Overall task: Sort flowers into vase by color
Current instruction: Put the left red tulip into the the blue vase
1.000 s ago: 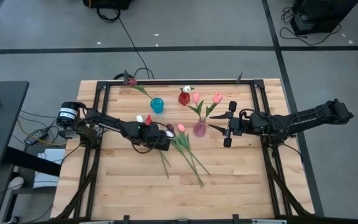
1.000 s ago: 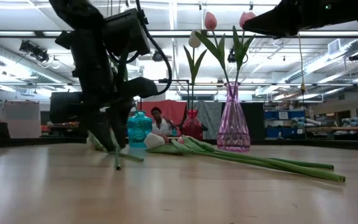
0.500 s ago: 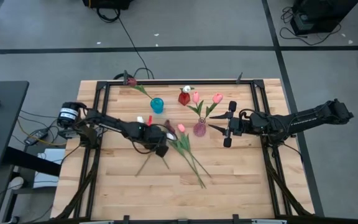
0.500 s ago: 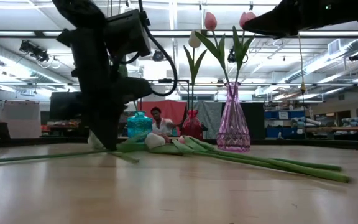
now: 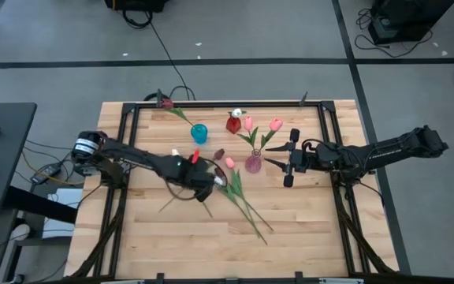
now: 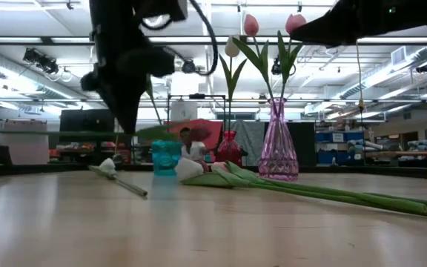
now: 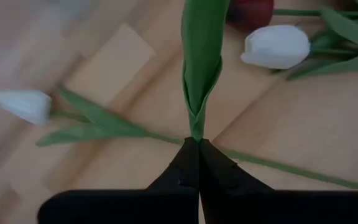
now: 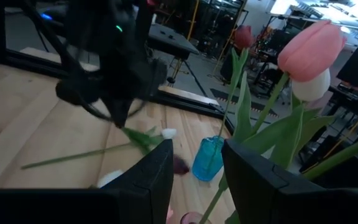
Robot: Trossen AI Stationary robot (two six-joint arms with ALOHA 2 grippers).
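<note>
My left gripper (image 5: 204,182) is shut on a dark maroon tulip (image 5: 176,198) above the middle of the table. The tulip's head (image 5: 219,154) points toward the vases. Several more flowers (image 5: 239,197), pink and white, lie with their stems on the wood. One white tulip (image 7: 23,104) lies apart from them. At the back stand a blue vase (image 5: 199,132), a red vase (image 5: 233,124) and a pink vase (image 5: 253,163) holding pink tulips (image 5: 276,125). My right gripper (image 5: 290,158) hovers open just right of the pink vase, holding nothing. My left gripper pinches the maroon tulip between its two fingertips where a leaf wraps the stem (image 7: 194,127), about midway along. The fingers come steeply from above and lie across the stem. The flower hangs level (image 6: 50,134), lifted clear of the table.
Black frame rails (image 5: 124,158) run along the table's left, right and far sides. A cable (image 5: 164,55) leads off the far edge. The strip along the near edge of the table (image 5: 227,252) is bare wood.
My left gripper has risen from the table and rolled, taking the maroon tulip with it. The flower lay on the wood and now hangs level, clear of it. Its stem end has swung from pointing at the near edge toward the table's left.
</note>
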